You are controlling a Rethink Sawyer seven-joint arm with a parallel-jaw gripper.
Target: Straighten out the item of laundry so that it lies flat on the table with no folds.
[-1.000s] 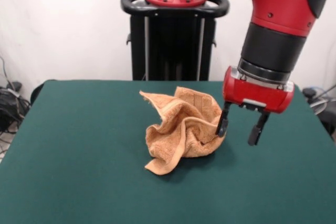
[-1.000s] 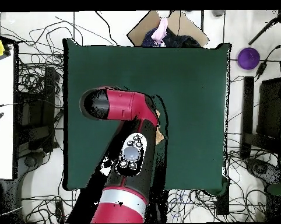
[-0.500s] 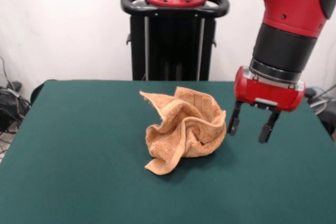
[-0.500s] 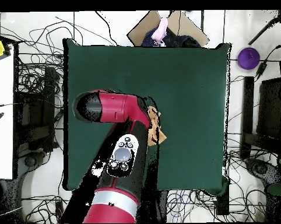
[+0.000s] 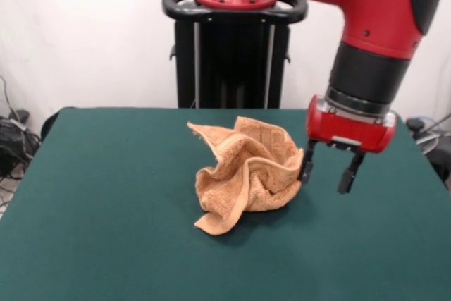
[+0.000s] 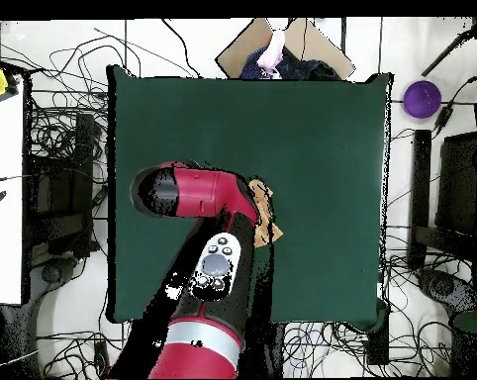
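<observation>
The item of laundry [image 5: 246, 174] is a peach-orange towel, bunched into a crumpled heap with raised folds near the middle of the green table [image 5: 106, 209]. One corner trails toward the table's front. My gripper [image 5: 326, 172] hangs open just right of the heap, its left finger close against the towel's right edge, nothing between the fingers. From overhead, the red arm [image 6: 198, 193] covers most of the towel; only a small orange strip [image 6: 266, 213] shows at the arm's right side, and the gripper is hidden.
The black pedestal [image 5: 232, 54] stands behind the table's far edge. Cables [image 6: 54, 148] and a cardboard box [image 6: 282, 45] lie on the floor around the table, and a purple round object [image 6: 422, 98] sits off its right side.
The gripper shifted a little to the right, then came back left and slightly down beside the heap. The towel has not moved.
</observation>
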